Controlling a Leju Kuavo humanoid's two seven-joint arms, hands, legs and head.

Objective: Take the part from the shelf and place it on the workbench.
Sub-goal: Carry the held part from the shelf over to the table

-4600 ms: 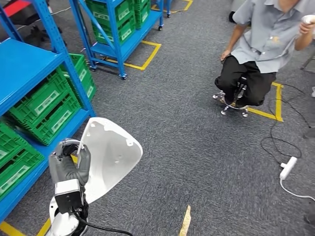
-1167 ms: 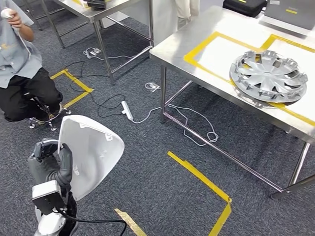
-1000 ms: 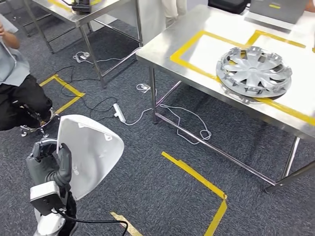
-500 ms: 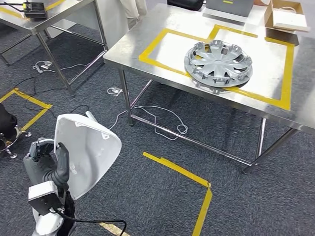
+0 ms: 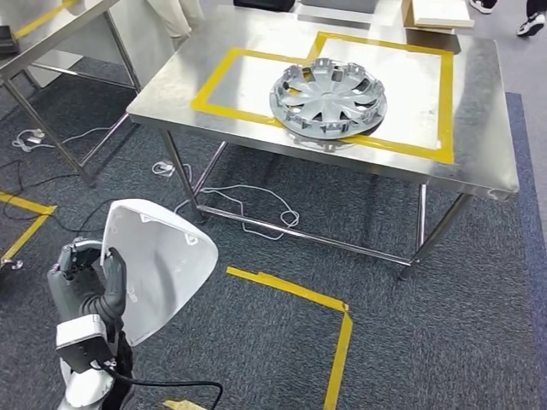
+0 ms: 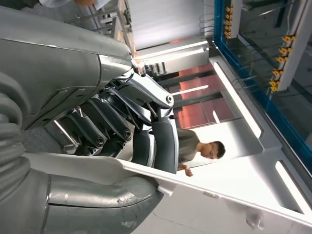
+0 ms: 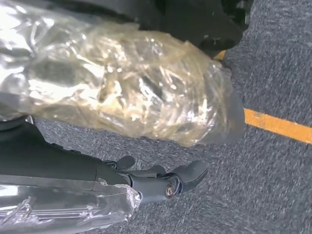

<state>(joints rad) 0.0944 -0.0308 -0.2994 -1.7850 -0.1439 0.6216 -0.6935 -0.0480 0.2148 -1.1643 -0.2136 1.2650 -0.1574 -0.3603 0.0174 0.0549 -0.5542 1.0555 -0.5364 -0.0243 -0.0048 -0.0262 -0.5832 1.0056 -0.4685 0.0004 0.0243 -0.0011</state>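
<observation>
Your left hand (image 5: 87, 286) grips the white part (image 5: 161, 265) by its edge, thumb on one face and dark fingers (image 6: 110, 122) on the other; the part is held above the carpet (image 5: 451, 325), near the workbench (image 5: 477, 111) but not over it. On the bench, a silver hubcap (image 5: 329, 94) lies across the yellow tape outline (image 5: 213, 90). Your right hand (image 7: 162, 183) hangs above the carpet with fingers extended, holding nothing.

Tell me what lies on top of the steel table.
On the steel table lies a silver hubcap inside yellow tape. A flat box sits at the far edge.
</observation>
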